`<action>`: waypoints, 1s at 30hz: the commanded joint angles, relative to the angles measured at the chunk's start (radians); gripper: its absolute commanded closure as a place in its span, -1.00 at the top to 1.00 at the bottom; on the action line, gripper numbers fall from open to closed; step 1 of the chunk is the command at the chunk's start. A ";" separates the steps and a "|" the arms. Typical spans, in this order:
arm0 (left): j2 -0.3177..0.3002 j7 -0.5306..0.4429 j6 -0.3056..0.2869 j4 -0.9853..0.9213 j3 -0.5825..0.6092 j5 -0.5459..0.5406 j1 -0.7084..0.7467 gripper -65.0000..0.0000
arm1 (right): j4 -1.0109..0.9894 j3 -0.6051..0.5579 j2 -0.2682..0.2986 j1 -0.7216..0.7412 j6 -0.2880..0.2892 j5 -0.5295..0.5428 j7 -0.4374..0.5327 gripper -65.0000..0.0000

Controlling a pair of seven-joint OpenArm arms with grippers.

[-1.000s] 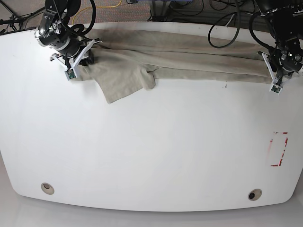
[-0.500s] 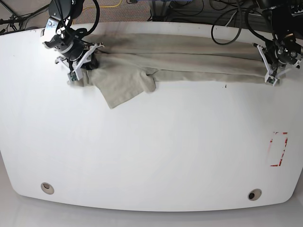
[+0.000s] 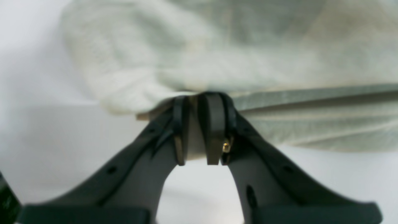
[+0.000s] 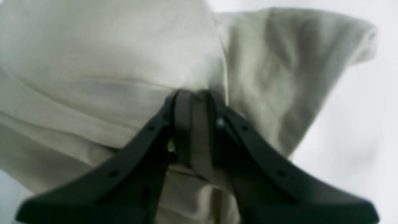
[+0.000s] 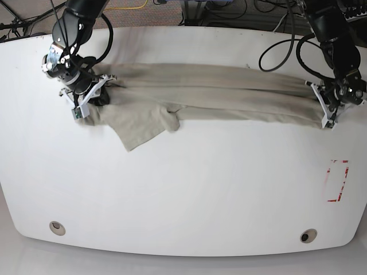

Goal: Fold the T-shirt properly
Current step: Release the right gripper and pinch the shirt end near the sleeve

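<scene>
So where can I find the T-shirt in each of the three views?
Base: the T-shirt lies as a long band across the far part of the white table, one sleeve hanging toward the near side at the picture's left.
Left wrist: it fills the upper part, its edge between the jaws.
Right wrist: it fills most of the picture.
Shared landmark: the white table.

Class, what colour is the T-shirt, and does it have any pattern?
Plain khaki-beige T-shirt, no pattern; clearest in the base view.

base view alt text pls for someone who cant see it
A khaki T-shirt lies stretched in a long band across the far side of a white table, the right gripper and left gripper each pinching one end.
</scene>
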 commanded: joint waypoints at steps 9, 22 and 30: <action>-0.004 0.011 -0.001 0.002 0.009 0.013 0.003 -0.48 | 0.037 0.016 0.014 0.052 -0.034 -0.066 -0.083 -0.57; -0.004 0.011 -0.001 0.002 0.004 0.013 0.005 -0.45 | 0.249 0.005 -0.036 0.104 -0.034 -0.065 -0.163 0.40; -0.004 0.011 -0.001 0.002 0.004 0.013 0.008 -0.44 | 0.137 -0.105 -0.021 0.208 -0.034 -0.075 -0.152 0.41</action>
